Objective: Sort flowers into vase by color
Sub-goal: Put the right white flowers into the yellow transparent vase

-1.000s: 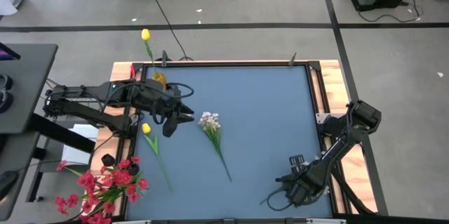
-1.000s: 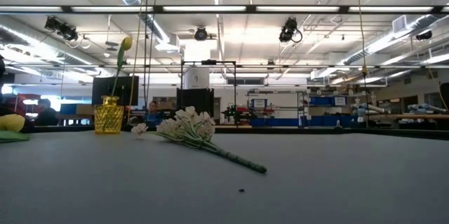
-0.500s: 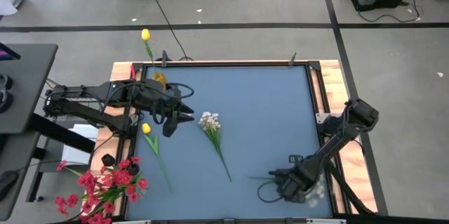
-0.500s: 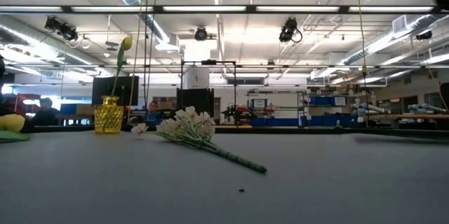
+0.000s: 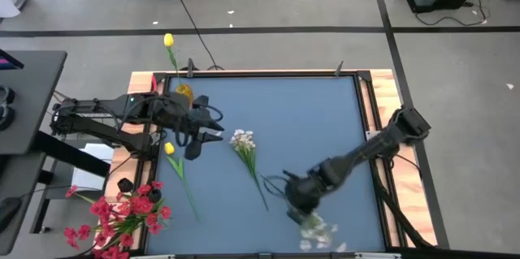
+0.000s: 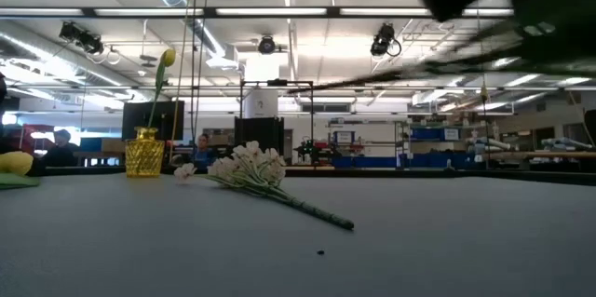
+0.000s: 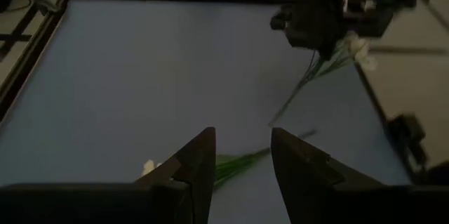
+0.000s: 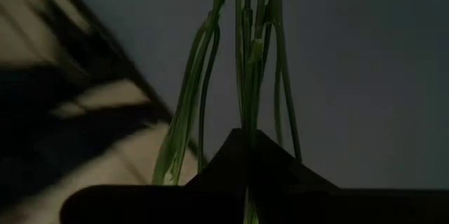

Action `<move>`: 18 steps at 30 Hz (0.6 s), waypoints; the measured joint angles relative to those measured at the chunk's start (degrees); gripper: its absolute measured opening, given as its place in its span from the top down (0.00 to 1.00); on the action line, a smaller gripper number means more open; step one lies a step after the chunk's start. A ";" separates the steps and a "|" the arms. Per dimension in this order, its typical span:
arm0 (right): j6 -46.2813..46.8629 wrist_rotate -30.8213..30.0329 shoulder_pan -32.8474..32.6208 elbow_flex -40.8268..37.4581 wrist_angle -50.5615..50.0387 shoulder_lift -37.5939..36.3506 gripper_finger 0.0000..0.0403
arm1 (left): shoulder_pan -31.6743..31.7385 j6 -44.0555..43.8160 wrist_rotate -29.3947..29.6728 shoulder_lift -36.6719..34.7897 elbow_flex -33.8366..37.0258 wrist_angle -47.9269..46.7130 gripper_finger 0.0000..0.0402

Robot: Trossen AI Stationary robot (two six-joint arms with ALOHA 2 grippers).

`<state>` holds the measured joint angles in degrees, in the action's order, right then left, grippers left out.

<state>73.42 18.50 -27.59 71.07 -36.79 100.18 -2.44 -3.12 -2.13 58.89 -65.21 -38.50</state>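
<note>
**White sprig in transit over blue table; two sprigs awaiting collection**

A blue-covered table (image 5: 309, 121) with a wooden border is set in a large workshop hall. A white-blossomed artificial sprig on thin green stems (image 5: 317, 230) is carried above the table's near edge, its stems pinched in the right gripper (image 5: 299, 198), whose fingers are clenched on them; the blossoms trail behind. A second white-blossomed sprig (image 5: 244, 141) lies flat mid-table, and a yellow tulip-like bud on a leafy stem (image 5: 170, 148) lies near the left edge. A yellow faceted glass vase (image 6: 144, 153) already holding one yellow bud stands at the far left corner. Red blossom clusters (image 5: 122, 210) are gathered at the near left corner.

The left gripper (image 5: 213, 133) hovers beside the lying bud, fingers parted, holding nothing.

The sprigs are judged light, limp and easily bent; the stem, just below the bloom, is considered the proper hold.
</note>
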 joint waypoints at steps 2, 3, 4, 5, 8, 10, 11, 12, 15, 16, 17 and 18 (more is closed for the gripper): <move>1.52 1.19 2.58 1.02 4.01 0.00 0.96 | -0.63 2.49 0.00 0.00 0.00 -1.09 0.64; 2.68 1.46 3.76 1.36 6.71 0.00 0.96 | -1.13 3.72 -0.02 0.00 0.00 -1.58 0.64; 4.83 1.84 4.94 1.60 9.49 0.00 0.96 | -1.72 4.89 0.00 0.00 0.02 -1.76 0.64; 7.32 2.45 6.21 1.71 12.29 0.00 0.96 | -2.34 6.25 0.00 0.00 0.02 -1.81 0.64; 15.51 5.45 10.23 1.71 20.69 0.00 0.95 | -4.17 10.13 -0.03 0.00 0.02 -2.24 0.64; 20.00 6.85 12.60 1.71 26.38 0.00 0.95 | -5.54 12.17 -0.02 0.00 0.02 -2.17 0.64; 21.55 7.23 13.61 1.71 29.25 0.00 0.95 | -6.11 13.47 -0.04 0.00 0.02 -2.17 0.64; 22.75 8.08 14.61 1.71 31.79 0.00 0.95 | -6.74 14.63 -0.06 0.00 0.02 -2.17 0.64; 27.14 10.19 17.59 1.71 39.11 0.00 0.95 | -8.44 17.42 -0.02 0.00 0.00 -2.11 0.64; 29.09 10.97 18.64 1.71 41.52 0.00 0.95 | -8.87 18.24 0.07 0.00 0.02 -2.07 0.64; 31.29 11.76 19.63 1.71 43.87 0.00 0.95 | -9.25 19.05 0.79 0.21 0.02 -1.94 0.64; 33.15 12.79 20.57 1.71 46.08 0.00 0.95 | -9.48 19.57 1.97 0.55 0.02 -1.63 0.64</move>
<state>106.57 31.29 -7.01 72.77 9.29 100.18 -11.92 16.45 -0.16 59.45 -65.19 -40.13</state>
